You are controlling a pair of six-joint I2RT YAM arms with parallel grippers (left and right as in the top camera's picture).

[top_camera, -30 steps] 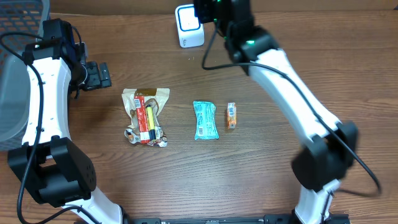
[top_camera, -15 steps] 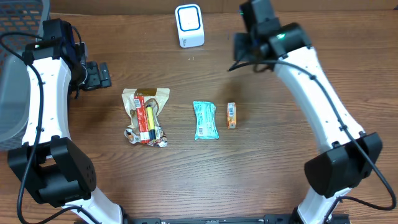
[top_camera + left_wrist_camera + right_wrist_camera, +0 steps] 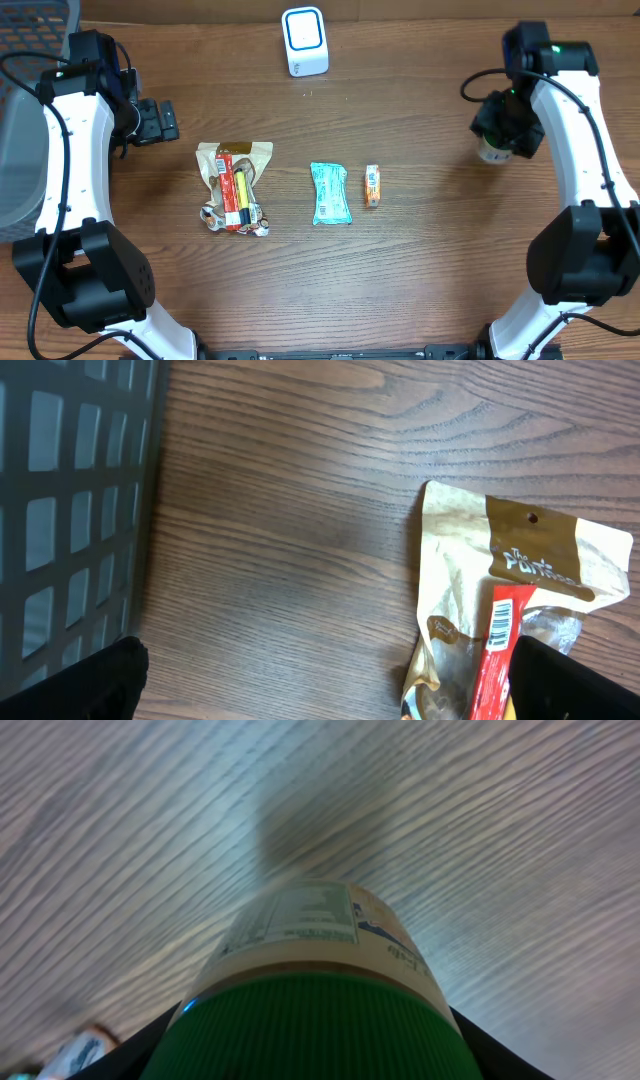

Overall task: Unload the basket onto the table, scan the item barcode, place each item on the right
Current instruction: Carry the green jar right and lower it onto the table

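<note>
So from the overhead view we see the right gripper at the right side of the frame, clamped around a small bottle. Only the pale lower end of the bottle peeks out under the gripper, and we honestly can't tell if it touches the table or hangs just above it. The scanner, a white box with a blue-edged face, sits top centre, well apart from the bottle. The left gripper is at the upper left with its jaws spread wide and nothing in them. Mid-table there's a tan pouch, a teal packet and a little orange pack in a row. A grey basket fills the upper left corner.

In the left wrist view we get the basket wall down the left side, bare wood in the middle and the pouch at the lower right, with a red strip and a barcode on it. The fingers are far apart in the bottom corners.

In the right wrist view the bottle fills the bottom centre: green cap nearest us, a white printed label above it, and dark fingers hugging both sides.
</note>
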